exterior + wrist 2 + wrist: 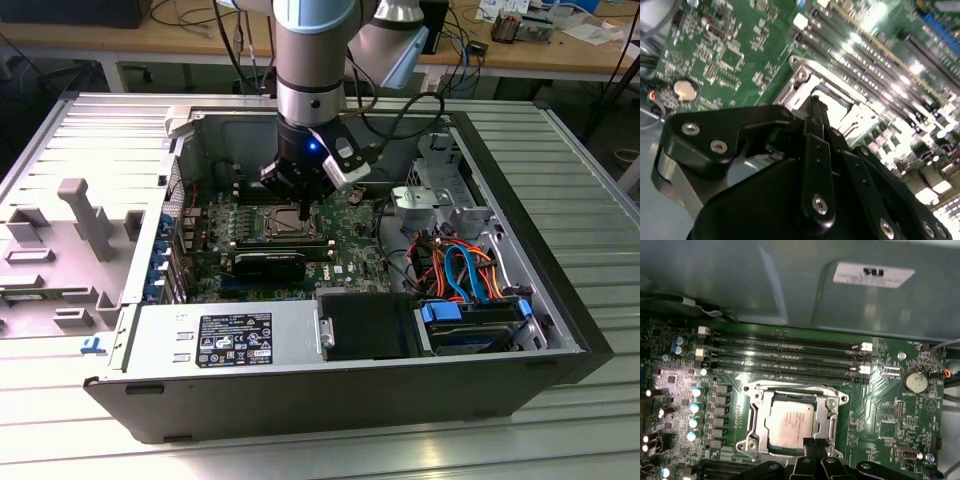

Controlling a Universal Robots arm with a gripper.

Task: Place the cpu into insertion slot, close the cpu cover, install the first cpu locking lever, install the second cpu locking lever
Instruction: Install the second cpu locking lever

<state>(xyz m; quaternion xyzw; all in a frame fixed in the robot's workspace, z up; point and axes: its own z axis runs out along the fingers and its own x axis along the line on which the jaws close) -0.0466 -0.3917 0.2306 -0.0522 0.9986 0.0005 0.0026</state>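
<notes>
1. An open desktop computer case of dull grey sheet metal lies on its side on a ribbed aluminium table, its green motherboard exposed to the arm's matte black gripper.

2. In the first wrist view, the cpu, a flat square chip with a brushed silvery-grey top, sits inside the insertion slot, which is rimmed in bright stamped metal.

3. The cpu cover, a thin silvery frame with a large central window, lies down around the chip, so that the chip's top shows through the opening.

4. The gripper's two slim black fingertips stand pressed together with no gap between them and nothing held, their ends at the edge of the cover's frame on the side nearest the gripper body.

5. In the second wrist view, the same narrow fingers reach down to the shiny socket frame, with bolted black linkage plates in the foreground.

6. Four long, dark memory slots run in parallel rows just beyond the socket; a round, silvery coin battery sits on the green board well off to one side.

7. In the exterior view, a boxy grey power supply with a black label lies along the case's near wall, beside blue-tabbed drive bays and a bundle of orange and blue cables.
</notes>
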